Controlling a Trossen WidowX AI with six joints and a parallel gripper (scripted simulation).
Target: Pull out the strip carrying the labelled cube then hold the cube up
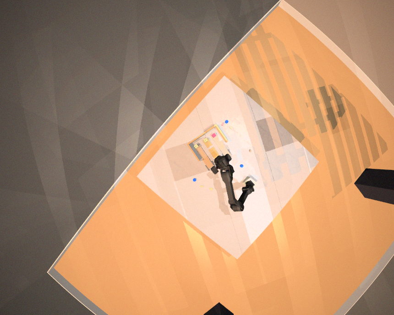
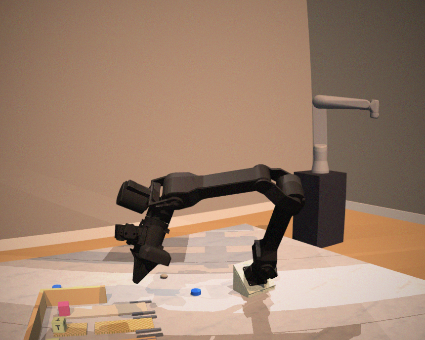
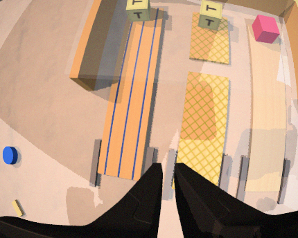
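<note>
My gripper (image 2: 136, 279) (image 3: 167, 170) is shut and empty, above the near ends of the strips, over the gap between the blue-lined and lattice strips in the wrist view. The blue-lined strip (image 3: 135, 104) is in one piece, with a yellow T cube (image 3: 138, 7) (image 1: 196, 145) at its far end. The lattice strip is split by a gap into a near piece (image 3: 204, 114) (image 2: 124, 325) and a far piece (image 3: 204, 46), which carries another T cube (image 3: 210, 15) (image 2: 59, 324). The plain strip (image 3: 267, 104) (image 2: 103, 311) looks whole and has an unlabelled pink cube (image 3: 265, 29) (image 2: 63, 308) at its far end.
A wooden fence (image 2: 74, 297) (image 3: 82, 48) stands around the far ends and sides. Grey guide rails (image 3: 95, 162) (image 2: 143, 313) flank the near ends. Blue discs (image 1: 194, 179) (image 2: 195, 292) (image 3: 10, 155), a brown pebble (image 2: 163, 276) and small yellow pieces (image 3: 17, 207) lie outside the fence.
</note>
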